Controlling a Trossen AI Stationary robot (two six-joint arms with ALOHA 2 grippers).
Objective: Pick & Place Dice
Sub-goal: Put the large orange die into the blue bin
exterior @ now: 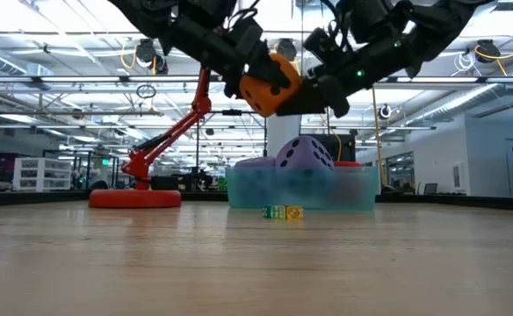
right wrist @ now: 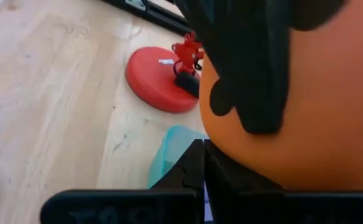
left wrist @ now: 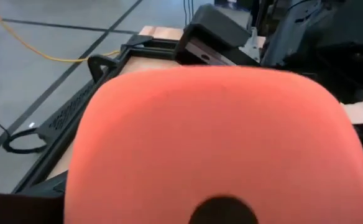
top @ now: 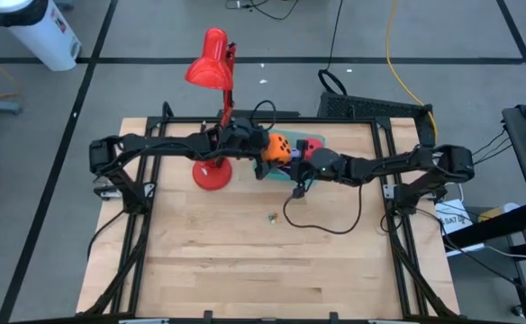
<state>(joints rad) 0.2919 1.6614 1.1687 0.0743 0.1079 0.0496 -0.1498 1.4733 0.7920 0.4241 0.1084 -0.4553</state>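
Observation:
The orange die [top: 279, 148] [exterior: 270, 83] is held in the air above the flat teal tray [exterior: 327, 189] [right wrist: 169, 149] by my left gripper [top: 267, 147], which is wide open around it. This die fills the left wrist view [left wrist: 219, 143]. My right gripper [top: 301, 162] [right wrist: 203, 152] is shut, with its tips right beside the die's lower edge [right wrist: 306, 137]. A purple-blue die [exterior: 305, 156] and a red die [top: 310, 144] rest in the tray. The second purple-blue die is not clearly seen. My left gripper has the orange die between its two open fingers, coming from the table's left. One dark finger [right wrist: 256, 74] lies across a pip-marked face [right wrist: 293, 112]. The die is lifted clear, above the tray. My right gripper: I cannot tell whether its shut tips touch the die.
A red desk lamp stands with its round base [top: 212, 173] [exterior: 133, 197] just left of the tray, its arm rising behind my left arm. Small coloured bits [top: 271, 217] [exterior: 283, 211] lie on the wood in front of the tray. The near half of the table is bare wood.

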